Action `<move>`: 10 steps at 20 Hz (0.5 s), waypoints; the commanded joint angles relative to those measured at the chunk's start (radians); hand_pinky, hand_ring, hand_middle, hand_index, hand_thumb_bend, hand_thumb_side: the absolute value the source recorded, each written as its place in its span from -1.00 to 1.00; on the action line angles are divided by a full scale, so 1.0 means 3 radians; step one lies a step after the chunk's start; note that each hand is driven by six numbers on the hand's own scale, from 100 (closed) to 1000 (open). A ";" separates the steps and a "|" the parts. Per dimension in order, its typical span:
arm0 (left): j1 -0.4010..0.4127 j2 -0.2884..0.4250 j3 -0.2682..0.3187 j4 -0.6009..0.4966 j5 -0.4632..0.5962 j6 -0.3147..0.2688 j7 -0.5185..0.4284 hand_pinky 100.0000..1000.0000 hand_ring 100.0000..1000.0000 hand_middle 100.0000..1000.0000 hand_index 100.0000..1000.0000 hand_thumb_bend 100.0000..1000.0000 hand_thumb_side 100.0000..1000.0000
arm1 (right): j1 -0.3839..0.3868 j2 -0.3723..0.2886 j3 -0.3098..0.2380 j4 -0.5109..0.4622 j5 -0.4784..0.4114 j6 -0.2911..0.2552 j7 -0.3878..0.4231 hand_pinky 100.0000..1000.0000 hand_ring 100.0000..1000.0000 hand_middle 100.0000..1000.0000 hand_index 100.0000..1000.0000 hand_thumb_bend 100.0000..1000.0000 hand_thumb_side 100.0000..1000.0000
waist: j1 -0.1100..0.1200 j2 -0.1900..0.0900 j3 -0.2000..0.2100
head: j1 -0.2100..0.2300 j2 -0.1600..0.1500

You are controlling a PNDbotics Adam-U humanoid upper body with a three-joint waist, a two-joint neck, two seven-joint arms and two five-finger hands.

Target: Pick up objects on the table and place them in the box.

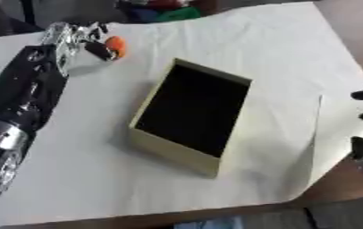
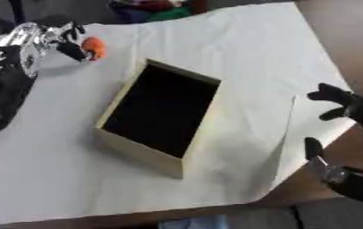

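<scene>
A small orange object (image 1: 116, 46) is at the far left of the white-covered table, with the fingers of my left hand (image 1: 83, 39) curled round it. My left arm stretches up the left side of the view. The open cardboard box (image 1: 192, 112) with a dark inside stands in the middle of the table, to the right of that hand and nearer to me. My right hand (image 2: 349, 109) hovers open over the table's right side, fingers spread, holding nothing.
A white sheet (image 1: 278, 58) covers the table, and its front right corner hangs near the brown table edge (image 1: 325, 192). Coloured things (image 1: 161, 9) lie at the far edge behind the sheet.
</scene>
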 commanded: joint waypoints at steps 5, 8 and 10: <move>-0.0020 0.0049 0.0027 -0.0034 -0.0074 0.0008 0.0098 0.43 0.22 0.23 0.63 -0.70 -0.33 | -0.0030 -0.0018 -0.0022 -0.0061 -0.0024 -0.0014 0.0012 0.28 0.76 0.62 1.00 -1.00 -0.55 | -0.0022 -0.0044 0.0010 | -0.0012 -0.0030; -0.0003 0.0036 0.0025 -0.0032 -0.0057 0.0008 0.0199 0.42 0.21 0.23 0.64 -0.68 -0.30 | -0.0029 -0.0017 -0.0023 -0.0061 -0.0025 -0.0016 0.0013 0.28 0.76 0.62 1.00 -1.00 -0.56 | -0.0025 -0.0042 0.0005 | -0.0009 -0.0037; 0.0006 0.0025 0.0022 -0.0040 -0.0036 0.0004 0.0283 0.43 0.22 0.24 0.65 -0.67 -0.31 | -0.0031 -0.0016 -0.0022 -0.0061 -0.0026 -0.0018 0.0014 0.28 0.76 0.62 1.00 -1.00 -0.55 | -0.0026 -0.0042 0.0003 | -0.0008 -0.0041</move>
